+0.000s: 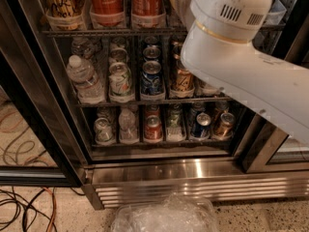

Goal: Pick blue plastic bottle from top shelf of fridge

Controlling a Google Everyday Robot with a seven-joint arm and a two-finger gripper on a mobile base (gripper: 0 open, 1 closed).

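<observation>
The fridge [159, 170] stands open in front of me, with wire racks of cans and bottles. At the left end of the top shelf [87, 32] an amber-tinted bottle with dark print [60, 1] stands in a clear holder. Only its lower part shows. My white arm [241, 71] reaches up from the right to the right part of the top shelf. The gripper is hidden behind the arm's round wrist housing. A pale tan object [177, 1] shows just left of the wrist, mostly hidden.
Two red Coca-Cola bottles [106, 1] stand on the top shelf beside the amber bottle. A small water bottle [84, 79] and cans [152, 76] fill the lower racks. The open glass door [29, 105] is at left. Cables [24, 207] and a clear plastic container [164, 216] lie on the floor.
</observation>
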